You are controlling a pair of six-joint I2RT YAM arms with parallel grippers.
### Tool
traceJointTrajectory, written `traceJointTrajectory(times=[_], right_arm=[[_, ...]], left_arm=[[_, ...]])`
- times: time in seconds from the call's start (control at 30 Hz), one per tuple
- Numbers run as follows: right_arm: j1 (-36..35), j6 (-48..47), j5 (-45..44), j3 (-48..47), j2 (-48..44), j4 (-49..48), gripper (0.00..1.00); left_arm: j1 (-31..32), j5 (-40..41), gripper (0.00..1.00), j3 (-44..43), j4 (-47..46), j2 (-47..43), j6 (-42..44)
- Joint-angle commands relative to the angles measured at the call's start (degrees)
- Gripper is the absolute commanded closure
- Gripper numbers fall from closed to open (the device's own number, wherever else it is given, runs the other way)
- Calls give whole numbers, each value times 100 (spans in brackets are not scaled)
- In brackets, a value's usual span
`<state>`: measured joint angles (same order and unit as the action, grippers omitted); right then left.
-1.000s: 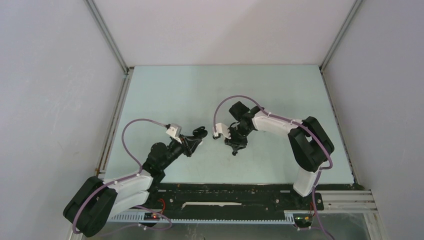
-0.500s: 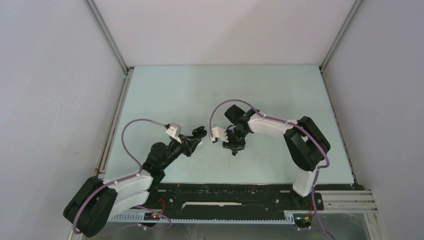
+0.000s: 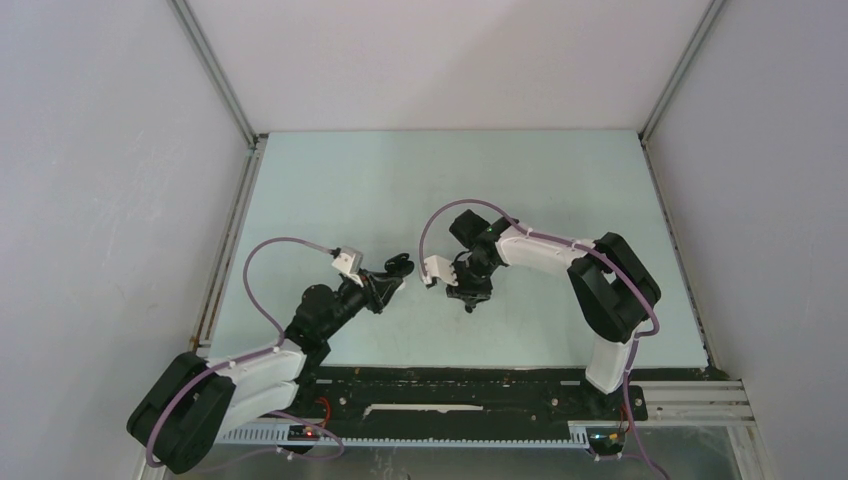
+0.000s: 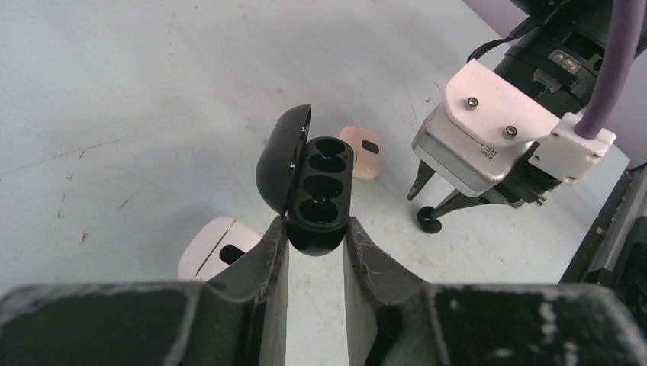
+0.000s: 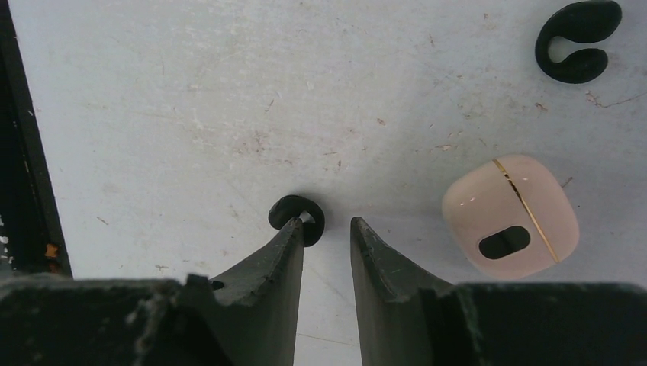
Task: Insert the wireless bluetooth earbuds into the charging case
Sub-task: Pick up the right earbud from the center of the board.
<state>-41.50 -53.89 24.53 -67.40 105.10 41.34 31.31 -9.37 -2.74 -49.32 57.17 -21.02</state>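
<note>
While left jaws clamped the open black charging case (image 4: pixel 313 194), right jaws hung part-open, empty; black earbud (image 5: pixel 294 213) just ahead, off-centre.

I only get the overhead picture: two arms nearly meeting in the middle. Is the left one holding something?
Observer: Yes. The left gripper is clamped on a black charging case, lid flipped open, and I see no earbud inside.
Visitor: And the right one?
Observer: The right gripper has its jaws apart and holds nothing. A small black earbud lies right at one fingertip.
Visitor: Anything else lying around down there?
Observer: A second black earbud, a closed pink case and a white case.
</note>
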Motion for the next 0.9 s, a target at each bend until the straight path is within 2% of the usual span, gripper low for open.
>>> traceJointTrajectory(times=[0.0,0.33,0.43,0.67,0.87], right_arm=[[-66,-63,228,-89,67,524,69],[-80,-43,337,-138,91,642,75],[-83,-38,381,-149,81,700,83],[-58,111,525,-224,-125,749,93],[179,405,1469,-428,-777,1067,96]], left_arm=[[-38,-56,100,-85,-154,24,-47],[-42,-91,100,-106,-157,90,-52],[-38,-104,100,-117,-157,102,-56],[-37,-203,100,-146,-187,182,-67],[-33,-667,100,-152,-586,431,-106]])
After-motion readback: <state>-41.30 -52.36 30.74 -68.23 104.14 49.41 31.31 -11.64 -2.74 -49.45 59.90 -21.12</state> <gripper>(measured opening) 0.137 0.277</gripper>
